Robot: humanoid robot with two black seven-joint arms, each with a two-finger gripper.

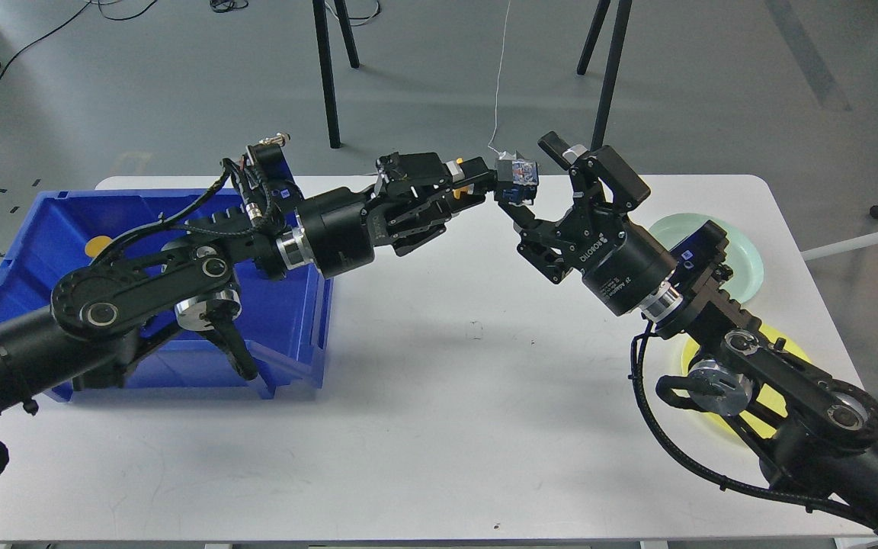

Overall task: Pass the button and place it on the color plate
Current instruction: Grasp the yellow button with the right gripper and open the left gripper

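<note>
Nearest to us, the white table shows a bare, lightly scuffed top across its front half.

At the right edge, under our right arm, lies a yellow plate, largely hidden by the arm's links. Behind it, farther along the same edge, lies a pale green plate, also partly covered by the arm.

At the left end of the table stands a blue bin, with our left arm reaching across it. A yellow-orange disc is visible inside the bin near its far left wall.

Over the far middle of the table the two grippers meet tip to tip, raised clear of the surface. The left gripper has its fingers drawn in narrow and clamped on the button, a small blue and black piece with a light top. The right gripper has its fingers spread wide on either side of the same button; whether either finger touches it we cannot tell.

Beyond the table, black stand legs rest on the grey floor.
</note>
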